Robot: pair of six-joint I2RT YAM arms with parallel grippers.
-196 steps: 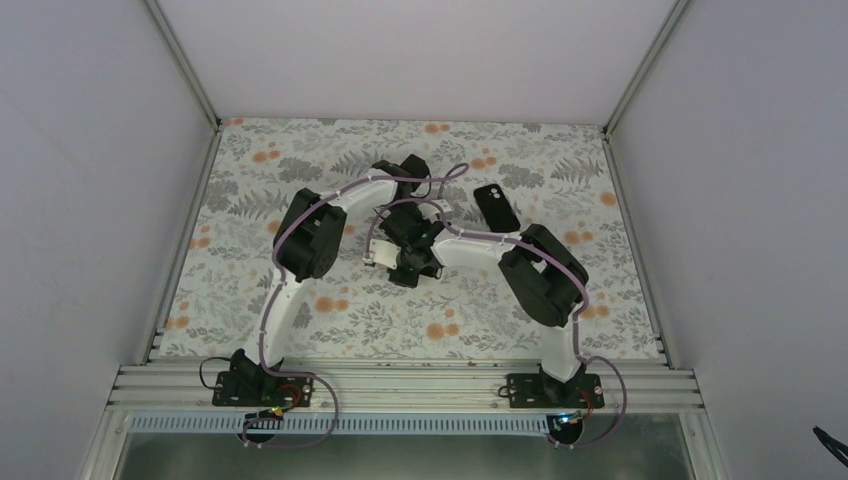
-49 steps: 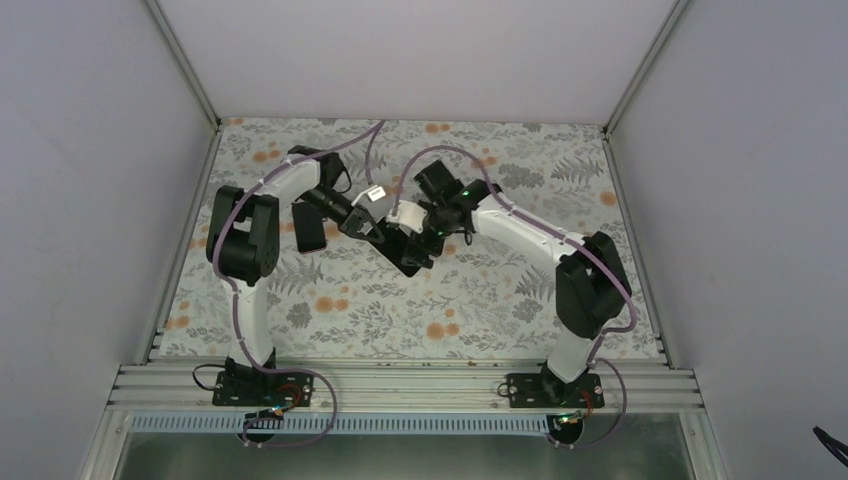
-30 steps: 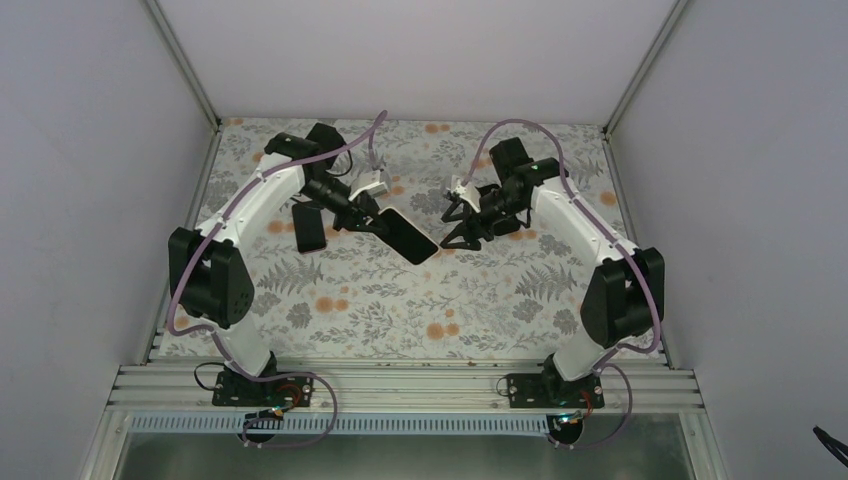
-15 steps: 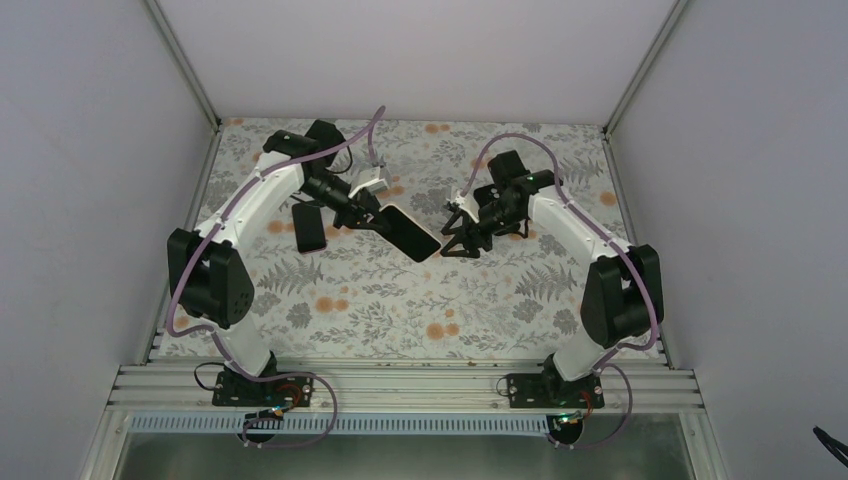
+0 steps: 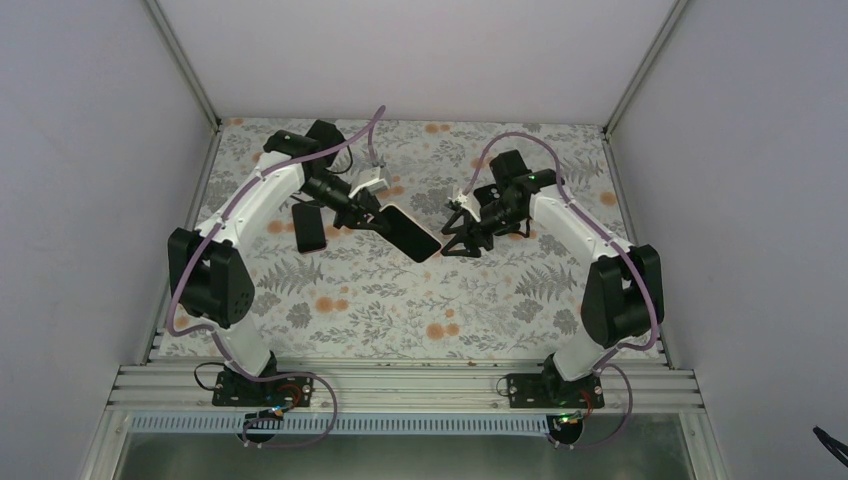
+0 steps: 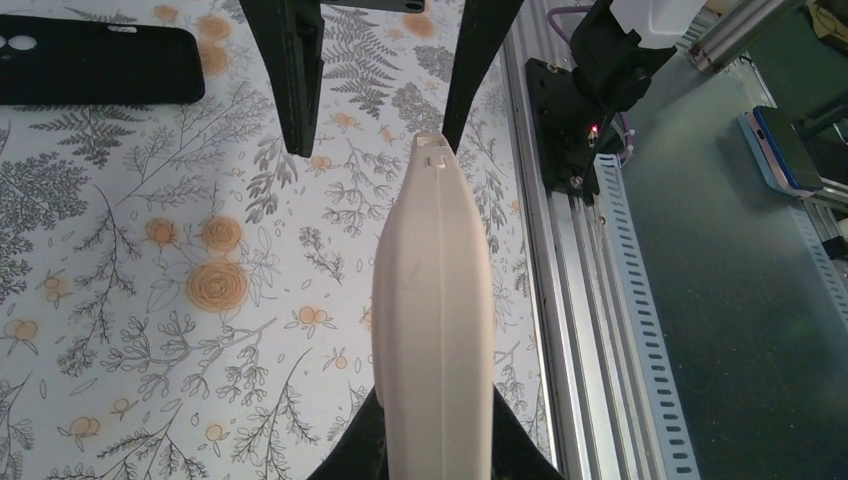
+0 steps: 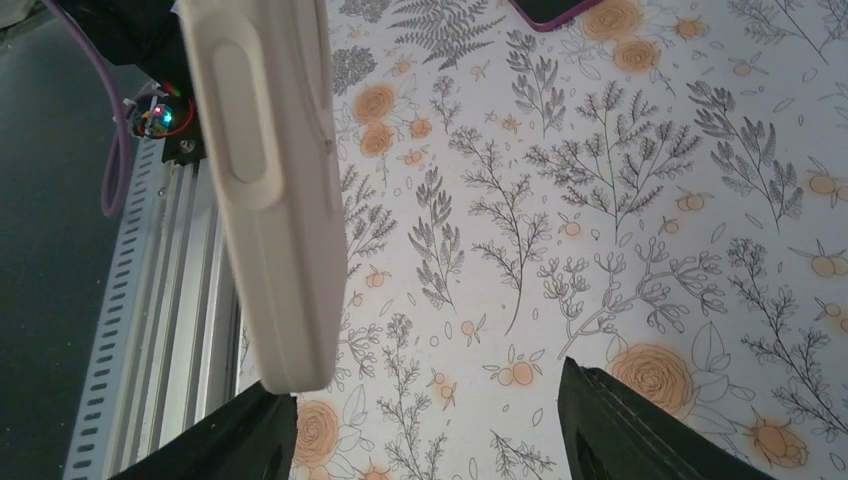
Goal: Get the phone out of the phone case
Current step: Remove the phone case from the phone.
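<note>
The phone hangs tilted above the table, black glass up, with my left gripper shut on its left end. The left wrist view looks along its pale gold edge, which rises out of the left gripper. My right gripper is open at the phone's free end. That pale edge ends just above one of the right gripper's fingers and I cannot tell if they touch. The phone case lies flat and empty on the table, also at the left wrist view's top left.
The floral table cover ends at an aluminium rail carrying both arm bases. White walls close in the left, back and right sides. The right arm's black fingers straddle the phone's tip in the left wrist view.
Over the last second my right gripper has moved left and down to the phone's free end and its jaws have narrowed a little. The left gripper and the phone have barely shifted.
</note>
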